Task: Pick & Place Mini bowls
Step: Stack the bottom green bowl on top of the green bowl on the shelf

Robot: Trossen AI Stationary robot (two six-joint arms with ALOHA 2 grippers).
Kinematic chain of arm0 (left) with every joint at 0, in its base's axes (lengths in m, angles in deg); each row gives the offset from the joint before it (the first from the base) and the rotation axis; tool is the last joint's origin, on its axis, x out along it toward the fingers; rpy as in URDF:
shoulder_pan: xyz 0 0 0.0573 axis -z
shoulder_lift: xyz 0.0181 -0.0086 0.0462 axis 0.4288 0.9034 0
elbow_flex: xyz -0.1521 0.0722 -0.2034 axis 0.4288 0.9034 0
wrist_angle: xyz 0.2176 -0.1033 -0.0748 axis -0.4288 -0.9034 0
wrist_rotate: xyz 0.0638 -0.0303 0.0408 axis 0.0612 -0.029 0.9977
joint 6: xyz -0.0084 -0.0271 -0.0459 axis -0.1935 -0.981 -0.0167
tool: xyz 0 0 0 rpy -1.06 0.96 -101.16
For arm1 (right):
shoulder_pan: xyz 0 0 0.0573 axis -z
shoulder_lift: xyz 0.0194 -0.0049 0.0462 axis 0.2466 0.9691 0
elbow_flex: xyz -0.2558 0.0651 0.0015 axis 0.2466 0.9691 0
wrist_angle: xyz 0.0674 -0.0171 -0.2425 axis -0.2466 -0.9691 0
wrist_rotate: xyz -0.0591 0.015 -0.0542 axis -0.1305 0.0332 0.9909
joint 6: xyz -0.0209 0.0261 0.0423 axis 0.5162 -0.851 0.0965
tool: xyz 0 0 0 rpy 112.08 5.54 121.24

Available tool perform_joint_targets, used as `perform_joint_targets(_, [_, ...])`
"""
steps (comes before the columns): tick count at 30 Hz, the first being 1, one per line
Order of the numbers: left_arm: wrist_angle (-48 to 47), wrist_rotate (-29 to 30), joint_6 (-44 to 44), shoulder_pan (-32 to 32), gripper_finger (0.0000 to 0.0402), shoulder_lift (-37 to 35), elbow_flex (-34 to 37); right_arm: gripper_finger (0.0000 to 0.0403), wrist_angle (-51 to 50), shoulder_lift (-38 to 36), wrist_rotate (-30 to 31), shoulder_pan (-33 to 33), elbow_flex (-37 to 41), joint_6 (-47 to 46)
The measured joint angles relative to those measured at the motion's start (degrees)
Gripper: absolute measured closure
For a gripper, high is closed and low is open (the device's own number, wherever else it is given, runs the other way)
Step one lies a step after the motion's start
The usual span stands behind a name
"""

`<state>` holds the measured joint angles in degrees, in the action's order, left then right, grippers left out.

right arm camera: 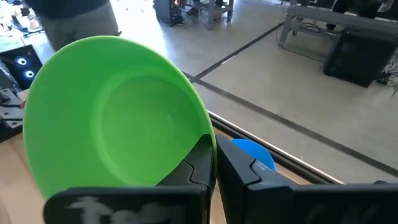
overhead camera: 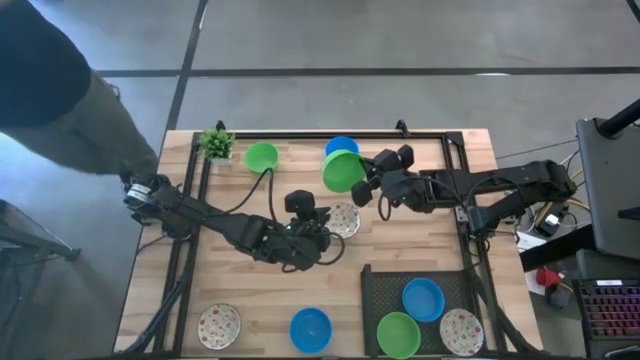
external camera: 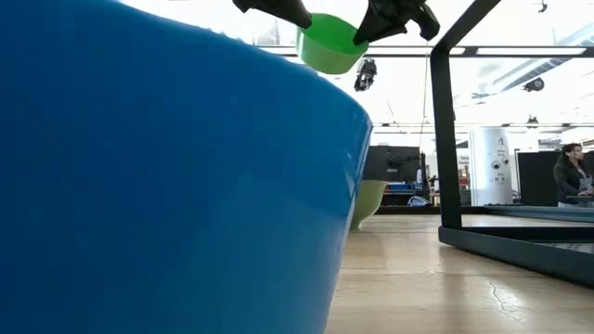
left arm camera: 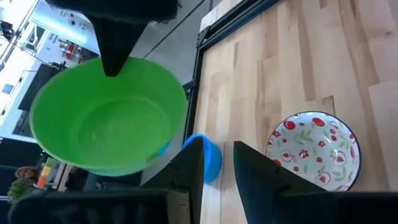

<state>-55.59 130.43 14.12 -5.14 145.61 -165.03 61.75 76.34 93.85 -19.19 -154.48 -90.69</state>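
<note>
I hold a green mini bowl [overhead camera: 343,171] by its rim in my right gripper [overhead camera: 366,186], fingers pinched tight on it, lifted above the table and tilted. It hangs just beside the blue bowl [overhead camera: 342,147] at the table's far edge. My left gripper [overhead camera: 327,224] hovers with its fingers parted and empty, right next to the speckled bowl [overhead camera: 345,220], on the near side of that blue bowl.
</note>
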Motion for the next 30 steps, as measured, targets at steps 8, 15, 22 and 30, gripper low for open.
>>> perform_joint_targets(8, [-0.9,0.0,-1.2,0.0,0.0314,0.0,0.0,0.0392,-2.3,-2.1,1.5,0.0,0.0,0.3])
perform_joint_targets(15, [-1.3,0.0,-5.1,0.1,0.0314,0.0,0.1,0.0392,-5.9,-5.7,1.4,0.0,0.0,-0.2])
perform_joint_targets(22, [-3.0,0.0,-12.9,0.0,0.0314,-0.6,0.1,0.0392,-9.9,-11.4,-3.0,-0.1,0.0,-0.4])
perform_joint_targets(30, [-5.2,0.0,-19.0,-0.8,0.0314,-2.1,0.1,0.0392,-18.9,-17.1,-10.9,-0.6,0.0,-4.8])
